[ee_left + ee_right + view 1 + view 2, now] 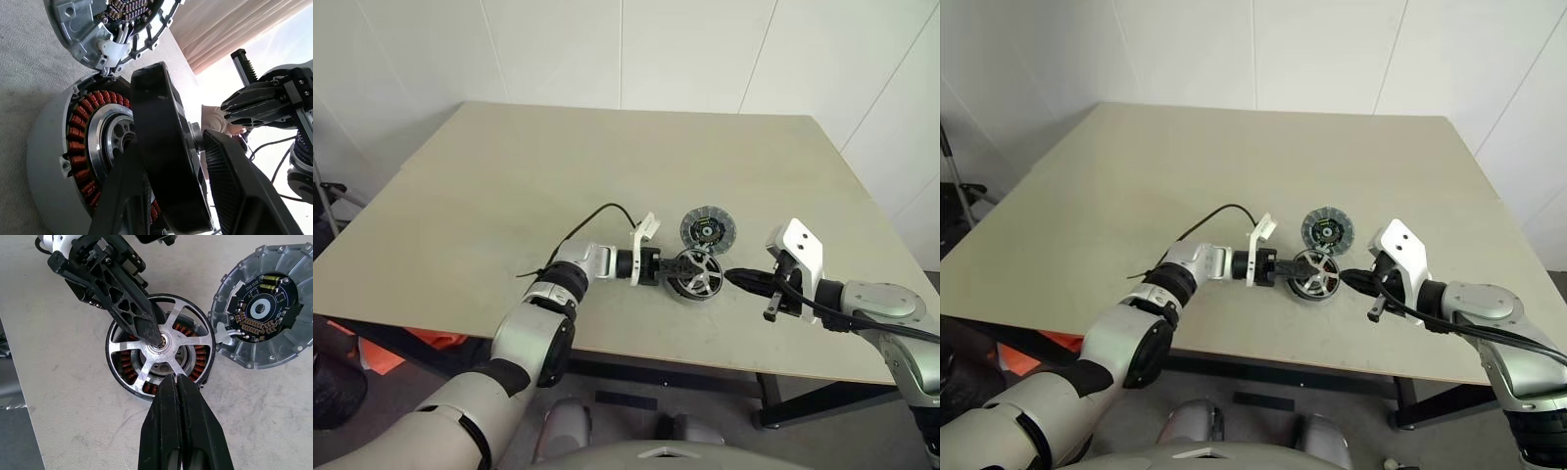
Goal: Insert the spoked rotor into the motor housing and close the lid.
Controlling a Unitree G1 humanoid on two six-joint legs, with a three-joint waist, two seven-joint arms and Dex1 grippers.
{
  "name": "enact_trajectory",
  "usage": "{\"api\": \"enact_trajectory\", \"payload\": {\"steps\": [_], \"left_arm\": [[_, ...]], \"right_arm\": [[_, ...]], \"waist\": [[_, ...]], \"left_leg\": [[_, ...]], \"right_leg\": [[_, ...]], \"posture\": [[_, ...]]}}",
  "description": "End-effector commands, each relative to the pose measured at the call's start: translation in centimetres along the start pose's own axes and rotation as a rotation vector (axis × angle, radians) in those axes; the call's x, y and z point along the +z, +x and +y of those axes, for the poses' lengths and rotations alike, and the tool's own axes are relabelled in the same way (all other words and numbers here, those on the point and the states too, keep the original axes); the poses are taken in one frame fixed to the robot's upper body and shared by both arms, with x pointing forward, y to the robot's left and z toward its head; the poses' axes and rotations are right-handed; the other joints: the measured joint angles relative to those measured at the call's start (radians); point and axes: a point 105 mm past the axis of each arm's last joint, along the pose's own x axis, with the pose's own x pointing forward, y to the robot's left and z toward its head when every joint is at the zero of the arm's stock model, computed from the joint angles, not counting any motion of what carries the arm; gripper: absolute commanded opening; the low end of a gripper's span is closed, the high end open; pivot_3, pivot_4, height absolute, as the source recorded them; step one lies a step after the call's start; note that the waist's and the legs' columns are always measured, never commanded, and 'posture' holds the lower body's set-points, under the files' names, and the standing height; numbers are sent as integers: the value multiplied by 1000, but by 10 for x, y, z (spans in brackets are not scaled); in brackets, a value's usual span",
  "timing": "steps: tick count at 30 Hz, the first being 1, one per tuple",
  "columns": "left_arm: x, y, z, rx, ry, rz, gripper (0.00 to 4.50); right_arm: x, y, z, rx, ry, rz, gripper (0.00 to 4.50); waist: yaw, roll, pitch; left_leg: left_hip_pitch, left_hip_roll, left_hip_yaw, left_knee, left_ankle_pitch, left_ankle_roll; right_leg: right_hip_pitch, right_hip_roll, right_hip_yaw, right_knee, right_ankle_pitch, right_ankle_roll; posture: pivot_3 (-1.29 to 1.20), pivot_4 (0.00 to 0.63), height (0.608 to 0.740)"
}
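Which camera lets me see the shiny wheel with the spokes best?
The right wrist view: the spoked rotor faces the camera, most of the spokes and hub clear, above the copper windings. The left wrist view shows it edge-on, as a dark rim. In the head views it's small, in my left gripper.

Low and right of centre on the bench [509, 196], the rotor [697, 273] was held over the housing [122, 382]; the lid [709, 230] lay just above.
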Motion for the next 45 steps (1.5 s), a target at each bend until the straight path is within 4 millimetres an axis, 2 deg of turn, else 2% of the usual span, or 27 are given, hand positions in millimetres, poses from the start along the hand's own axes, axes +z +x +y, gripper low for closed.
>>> {"api": "enact_trajectory", "payload": {"steps": [1, 2, 6, 10, 14, 17, 19, 25, 28, 32, 36, 39, 41, 45], "left_arm": [[5, 2, 0, 22, 40, -4, 1219], [5, 2, 2, 33, 45, -6, 1957], [5, 1, 2, 42, 34, 5, 3171], [11, -7, -3, 12, 40, 3, 3171], [25, -27, -16, -41, 85, -10, 3171], [41, -49, -22, -37, 130, -36, 3171], [51, -64, -26, -23, 167, -56, 3171], [83, -107, -37, 33, 259, -133, 3171], [90, -125, -39, 72, 303, -152, 3171], [88, -141, -38, 144, 480, -93, 3171], [79, -146, -36, 178, 640, -4, 3171], [55, -148, -14, 270, 863, 188, 3171], [49, -147, -11, 255, 852, 189, 3171], [46, -144, -13, 240, 826, 155, 3171]], "right_arm": [[10, 0, 4, 4, -44, -31, 0], [10, 0, 4, 3, -44, -32, 0], [10, 0, 3, 1, -42, -33, 0], [10, 1, 2, 0, -40, -35, 0], [10, 3, 2, 2, -37, -40, 0], [9, 5, 2, 3, -34, -42, 0], [9, 6, 1, 4, -34, -43, 0], [11, 11, 0, 16, -33, -57, 0], [17, 13, 2, 31, -34, -80, 0], [39, 14, 5, 73, -58, -132, 0], [44, 28, 9, 126, -191, -77, 0], [29, 44, 8, 127, -295, -1, 0], [17, 54, 7, 125, -333, 25, 0], [11, 64, 1, 100, -338, 13, 0]], "waist": [[0, 0, 0], [0, 0, 0], [0, 0, 0], [-3, 0, 0], [-5, 1, 0], [-3, 1, 0], [-3, 1, 0], [-3, 2, 0], [-4, 2, 0], [-6, 2, 0], [-6, 3, 0], [-6, 3, 0], [-5, 3, 0], [-7, 2, 1]], "left_leg": [[0, 0, 0, 0, 0, 0], [0, 0, 0, 0, 0, 0], [1, 0, 0, 0, 0, 0], [4, 0, 0, 0, 0, 0], [3, 0, 0, -2, 1, -1], [1, 0, 0, -3, 1, -2], [0, 0, 0, -2, 1, -1], [0, 0, 0, -2, 0, 0], [1, 0, 0, -2, 0, -1], [0, 0, 0, -2, 0, -1], [1, 0, 0, -2, 1, -2], [0, 0, 0, -2, 1, -5], [0, 0, 0, -2, 0, -7], [-3, 0, 0, -1, 1, -8]], "right_leg": [[0, 0, 0, 0, 0, 0], [0, 0, 0, 0, 0, 0], [2, 0, 0, 0, 0, 0], [4, 0, 0, 0, 0, 1], [1, 0, 0, 0, 0, 1], [-3, 0, 0, 0, 0, 0], [-4, 0, 0, 0, 4, -7], [-4, 0, 0, 0, 4, -7], [-4, 0, 0, 0, 4, -7], [-5, 0, 0, 0, 4, -7], [-4, 0, 0, 0, 4, -7], [-4, 0, 0, 0, 4, -7], [-4, 0, 0, 0, 4, -7], [-7, 0, 0, 2, 5, -7]], "posture": [[0, 0, 740], [0, 0, 740], [0, 0, 740], [0, 0, 740], [0, 0, 740], [0, 0, 740], [0, 0, 740], [0, 0, 740], [0, 0, 740], [0, 0, 740], [0, 0, 740], [0, 0, 740], [0, 0, 740], [0, 0, 740]]}}
